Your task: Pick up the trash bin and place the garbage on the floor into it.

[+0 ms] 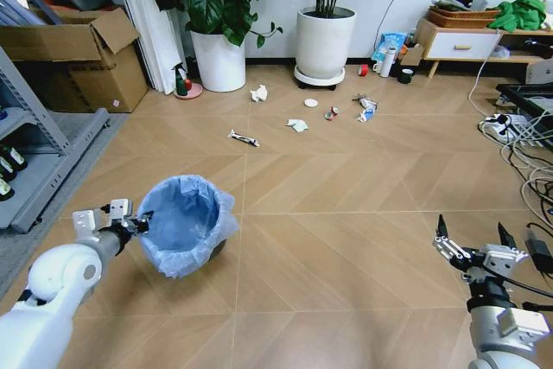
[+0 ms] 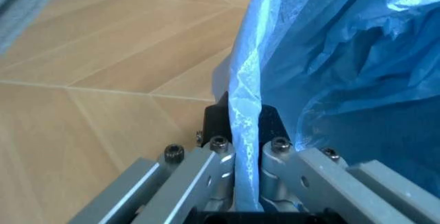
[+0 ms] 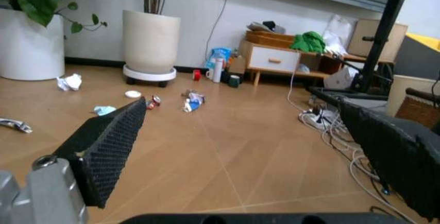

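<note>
The trash bin, dark with a crinkled light-blue bag over its rim, stands low on the wooden floor at the near left. My left gripper is shut on its left rim. In the left wrist view the left gripper pinches the bag edge and dark rim. The garbage lies farther off, mid-floor: a white tissue, a round lid, a crushed can, wrappers, another tissue and a stick-like wrapper. My right gripper hangs open at the near right, holding nothing; the right wrist view shows the right gripper facing the wrappers.
Two white plant pots stand at the back wall, with a spray bottle beside the left one. Cardboard boxes and a metal shelf line the left. Cables and a power strip lie at the right, and a wooden cabinet is behind.
</note>
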Available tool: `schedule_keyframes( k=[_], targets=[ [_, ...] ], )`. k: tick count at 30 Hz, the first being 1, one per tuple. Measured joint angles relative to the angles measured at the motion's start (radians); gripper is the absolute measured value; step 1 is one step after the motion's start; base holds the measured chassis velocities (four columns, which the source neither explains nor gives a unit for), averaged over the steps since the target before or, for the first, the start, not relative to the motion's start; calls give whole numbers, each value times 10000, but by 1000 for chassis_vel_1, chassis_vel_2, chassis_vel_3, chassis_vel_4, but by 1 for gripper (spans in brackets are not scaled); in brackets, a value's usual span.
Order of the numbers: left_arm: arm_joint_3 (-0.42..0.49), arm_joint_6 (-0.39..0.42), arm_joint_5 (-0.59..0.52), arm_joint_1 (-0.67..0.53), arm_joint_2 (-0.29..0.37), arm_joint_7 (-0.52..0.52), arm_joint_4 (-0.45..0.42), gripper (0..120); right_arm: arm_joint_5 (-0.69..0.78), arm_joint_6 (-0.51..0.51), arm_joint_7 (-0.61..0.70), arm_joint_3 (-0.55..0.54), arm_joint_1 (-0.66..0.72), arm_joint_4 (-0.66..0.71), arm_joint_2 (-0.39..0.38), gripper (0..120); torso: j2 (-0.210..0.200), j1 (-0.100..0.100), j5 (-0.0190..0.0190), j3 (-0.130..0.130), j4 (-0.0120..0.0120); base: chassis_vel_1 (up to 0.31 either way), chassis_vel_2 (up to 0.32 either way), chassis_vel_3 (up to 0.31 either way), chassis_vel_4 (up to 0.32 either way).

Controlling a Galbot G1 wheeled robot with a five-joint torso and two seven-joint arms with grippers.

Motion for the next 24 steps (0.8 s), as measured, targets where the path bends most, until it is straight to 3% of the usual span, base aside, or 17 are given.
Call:
schedule_keyframes(
  k=[8, 17, 24],
  targets=[
    [-839, 139, -34, 1146, -495, 60, -995, 0, -341, 39, 2, -4, 45, 110, -38, 100, 0, 0, -1, 0, 2, 0, 0, 0, 0],
    [-796, 227, -34, 1218, -576, 89, -1200, 0, -490, 30, 8, -48, 53, 28, -34, 100, 0, 0, -1, 0, -1, -2, 6, 0, -4],
    [-738, 241, -11, 1232, -564, 213, -1218, 0, -575, 55, 29, -106, 95, -12, 60, 100, 0, 0, -1, 0, 0, -9, 143, 21, -151]
  ],
)
